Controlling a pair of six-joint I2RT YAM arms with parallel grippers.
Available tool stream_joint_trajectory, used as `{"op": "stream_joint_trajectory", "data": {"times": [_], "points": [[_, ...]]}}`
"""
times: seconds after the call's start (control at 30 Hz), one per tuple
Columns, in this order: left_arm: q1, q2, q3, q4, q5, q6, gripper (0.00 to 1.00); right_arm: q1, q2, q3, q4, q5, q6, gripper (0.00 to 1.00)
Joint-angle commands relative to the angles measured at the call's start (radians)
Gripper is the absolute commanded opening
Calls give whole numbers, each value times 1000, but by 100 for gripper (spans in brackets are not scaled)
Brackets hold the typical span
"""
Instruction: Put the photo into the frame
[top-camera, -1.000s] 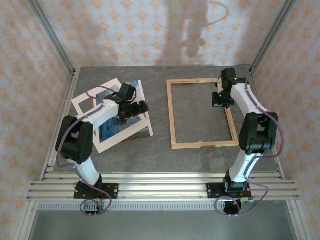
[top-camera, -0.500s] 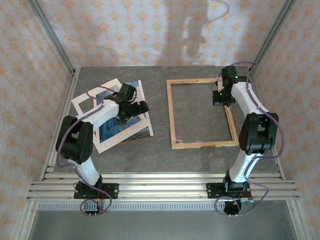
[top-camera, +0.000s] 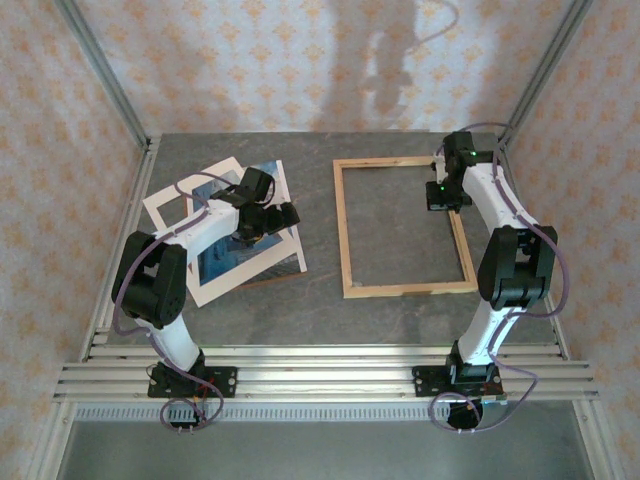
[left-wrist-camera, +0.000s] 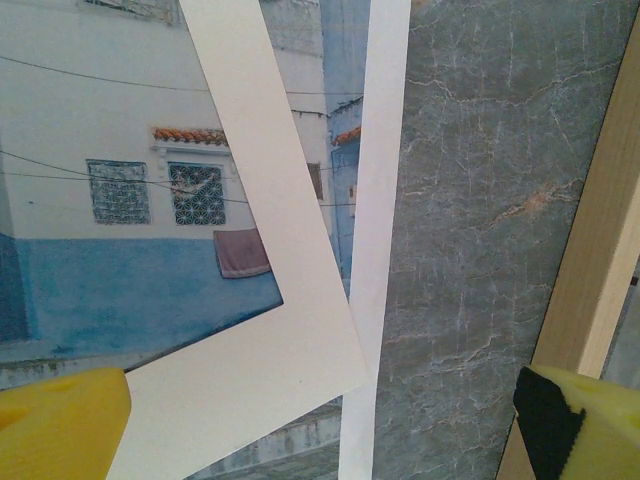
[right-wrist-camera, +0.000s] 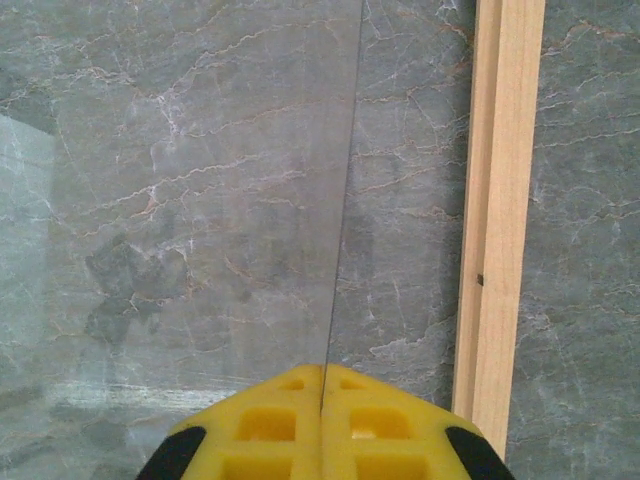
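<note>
Because left gripper (left-wrist-camera: 320, 430) hangs spread above photo (left-wrist-camera: 120, 200) and overlapping mat (left-wrist-camera: 270, 330), both may lift together; right gripper (right-wrist-camera: 322, 420), fingers pressed together, over frame (right-wrist-camera: 500, 200).

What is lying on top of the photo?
The cream-white mat lies skewed across the photo, hiding a band of the print. The rest shows through its window and beyond its corner.

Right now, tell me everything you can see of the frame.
The frame is a large rectangle of thin, pale wooden rails, lying flat on the grey marbled table, right of centre. Its clear pane shows faint glare, and one straight edge of it runs alongside a rail, a little inside it. The right pincer, shut, hangs over the far right part. I cannot tell whether it touches or pinches the pane.
</note>
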Motion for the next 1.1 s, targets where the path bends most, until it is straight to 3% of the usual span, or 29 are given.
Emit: {"op": "stream_joint_trajectory", "data": {"times": [0.0,0.67,1.07], "points": [[-7,13,13,-9,7,-13,100,-4,15,47,-25,38,-18,0],[-8,20,6,-3,10,-11,100,-5,-3,5,12,-87,1,0],[-9,17,1,1,12,-14,100,-5,-12,4,29,-97,-19,0]]}}
